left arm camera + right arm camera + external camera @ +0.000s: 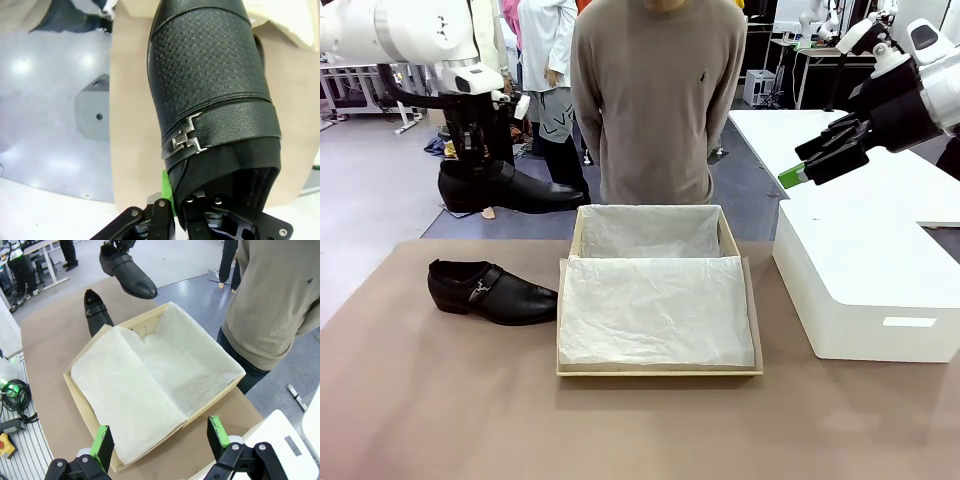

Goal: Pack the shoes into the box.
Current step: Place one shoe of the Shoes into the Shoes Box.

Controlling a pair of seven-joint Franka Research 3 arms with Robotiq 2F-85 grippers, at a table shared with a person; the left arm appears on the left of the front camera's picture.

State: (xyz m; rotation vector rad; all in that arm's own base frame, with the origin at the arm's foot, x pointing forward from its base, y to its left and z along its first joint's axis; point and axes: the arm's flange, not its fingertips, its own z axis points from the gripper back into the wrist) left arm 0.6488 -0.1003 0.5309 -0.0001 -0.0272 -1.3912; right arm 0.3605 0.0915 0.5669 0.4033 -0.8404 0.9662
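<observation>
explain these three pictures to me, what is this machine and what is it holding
It is a robot with two white arms at a brown table, a person standing opposite. The wide picture looks across the table; the other two come from cameras on each wrist. The left gripper is shut on one black shoe, held in the air. The second shoe lies beside the open cardboard box, lined with tissue paper. The right gripper hangs open, empty, by a white box.
</observation>
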